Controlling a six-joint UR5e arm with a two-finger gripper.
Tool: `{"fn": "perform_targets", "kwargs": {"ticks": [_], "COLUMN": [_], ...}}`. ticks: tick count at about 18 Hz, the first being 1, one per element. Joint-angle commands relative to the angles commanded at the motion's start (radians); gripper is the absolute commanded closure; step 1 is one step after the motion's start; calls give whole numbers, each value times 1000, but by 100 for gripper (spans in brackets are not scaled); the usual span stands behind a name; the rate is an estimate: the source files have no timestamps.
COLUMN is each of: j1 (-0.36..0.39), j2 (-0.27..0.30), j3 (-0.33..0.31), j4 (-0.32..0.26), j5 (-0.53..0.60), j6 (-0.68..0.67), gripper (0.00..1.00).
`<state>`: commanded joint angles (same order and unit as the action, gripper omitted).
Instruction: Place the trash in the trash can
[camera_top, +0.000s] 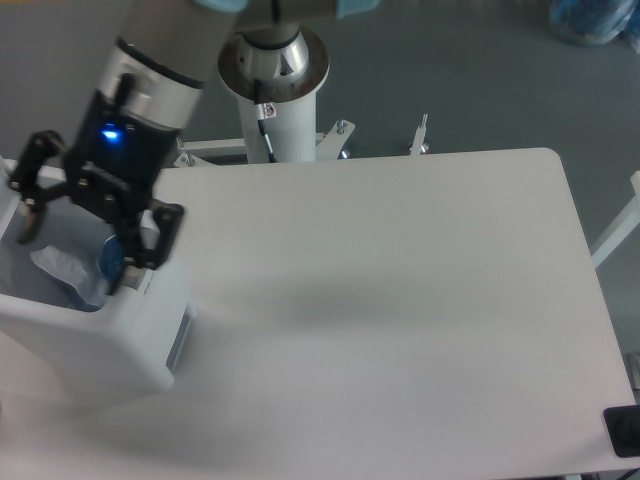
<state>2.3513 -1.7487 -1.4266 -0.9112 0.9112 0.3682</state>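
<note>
The trash can (105, 345) is a large white boxy bin at the table's left edge, with a grey panel (180, 337) on its right side. Inside it lies the small clear bottle (107, 259), of which mainly a blue part shows. Clear plastic (62, 272) lies beside it in the bin; I cannot tell whether that is the bag or the bottle's body. My gripper (78, 252) hangs over the bin's opening, open, its black fingers spread wide with nothing between them.
The white table (400, 300) stretches right of the bin. The arm's white pedestal (275, 90) stands behind the table's far edge. A black object (624, 432) sits at the table's front right corner.
</note>
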Motion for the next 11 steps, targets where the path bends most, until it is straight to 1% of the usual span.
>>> {"fn": "perform_targets", "kwargs": {"ticks": [3,8,9,11], "j1": [77,167,180,210], "j2": [-6,-84,-94,-106], "j3": [-8,-11,-17,-49], "j4": [-2,-2,-3,-5], "j5": [-2,3,5,5], "j6": [20,64,83,147], "gripper": [0,0,0,0]}}
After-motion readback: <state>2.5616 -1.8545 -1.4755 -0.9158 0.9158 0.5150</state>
